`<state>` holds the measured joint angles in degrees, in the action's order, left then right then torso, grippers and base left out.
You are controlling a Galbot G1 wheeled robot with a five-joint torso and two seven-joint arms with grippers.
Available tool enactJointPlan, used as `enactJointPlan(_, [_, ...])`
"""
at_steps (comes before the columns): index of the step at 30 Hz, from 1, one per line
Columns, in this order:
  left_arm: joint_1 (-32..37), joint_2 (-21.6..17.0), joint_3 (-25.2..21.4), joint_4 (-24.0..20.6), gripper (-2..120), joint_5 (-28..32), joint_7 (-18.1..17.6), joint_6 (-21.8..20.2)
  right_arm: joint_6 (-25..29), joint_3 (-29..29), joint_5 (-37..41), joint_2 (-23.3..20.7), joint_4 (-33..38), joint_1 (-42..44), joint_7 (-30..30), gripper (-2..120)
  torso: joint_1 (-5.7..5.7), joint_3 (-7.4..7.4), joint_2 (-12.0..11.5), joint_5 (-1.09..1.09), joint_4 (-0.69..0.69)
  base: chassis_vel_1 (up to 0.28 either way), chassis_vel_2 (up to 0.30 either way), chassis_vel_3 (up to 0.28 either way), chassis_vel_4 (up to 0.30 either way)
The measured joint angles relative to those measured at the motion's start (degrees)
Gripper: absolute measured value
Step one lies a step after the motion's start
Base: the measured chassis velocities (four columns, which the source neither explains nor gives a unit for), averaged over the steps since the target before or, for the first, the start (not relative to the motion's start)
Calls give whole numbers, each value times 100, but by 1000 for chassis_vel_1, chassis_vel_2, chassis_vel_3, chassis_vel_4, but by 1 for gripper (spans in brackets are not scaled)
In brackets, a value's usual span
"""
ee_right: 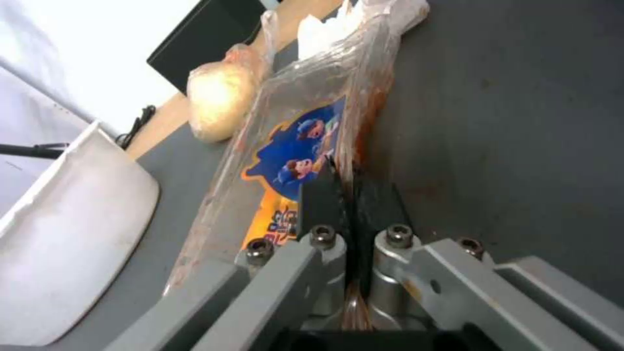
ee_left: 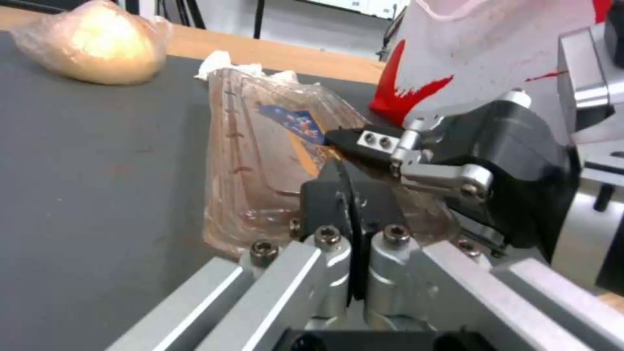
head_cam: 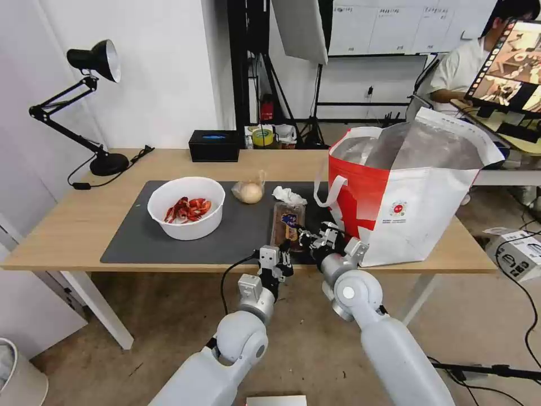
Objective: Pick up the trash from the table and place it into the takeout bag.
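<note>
The clear clamshell tray (head_cam: 286, 217) with a blue cartoon label lies on the table's (head_cam: 67, 225) grey mat, just left of the red-and-white takeout bag (head_cam: 417, 192). My left gripper (head_cam: 284, 248) is shut on the tray's near edge (ee_left: 260, 161). My right gripper (head_cam: 301, 234) is shut on its right rim (ee_right: 292, 146), plastic pinched between the fingers. Beyond the tray sit a crumpled white tissue (head_cam: 288, 195) and a bun in a clear bag (head_cam: 249, 193). The white bowl (head_cam: 189, 228) of red crayfish shells stands to the left.
A black desk lamp (head_cam: 96, 101) stands at the table's far left corner and a black box (head_cam: 214, 145) at the back edge. The bag's open, foil-lined mouth (head_cam: 406, 146) rises well above the tray. A white bin (head_cam: 17, 378) stands on the floor at lower left.
</note>
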<state>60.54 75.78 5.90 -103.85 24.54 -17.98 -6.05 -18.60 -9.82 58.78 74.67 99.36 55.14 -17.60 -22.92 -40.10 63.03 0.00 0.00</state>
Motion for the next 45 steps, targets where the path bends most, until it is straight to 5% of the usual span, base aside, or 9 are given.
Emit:
enactJointPlan(9, [1,15,-64,-75,0,4,-20,103,-6,-23,2,0,1,0,1,0,0,0,-1,0,0,0,0,0,0])
enactJointPlan(36, [328,-98,-1066,-665,98,-560,325,502,-2,-101,-348,-129,244,81,285,0,-1,-1,-1,0,0,0,0,0,0])
enactJointPlan(45, [728,-207,-1470,-973,100,-679,345,662,12,41,-479,-217,403,74,470,0,-1,-1,-1,0,0,0,0,0,0])
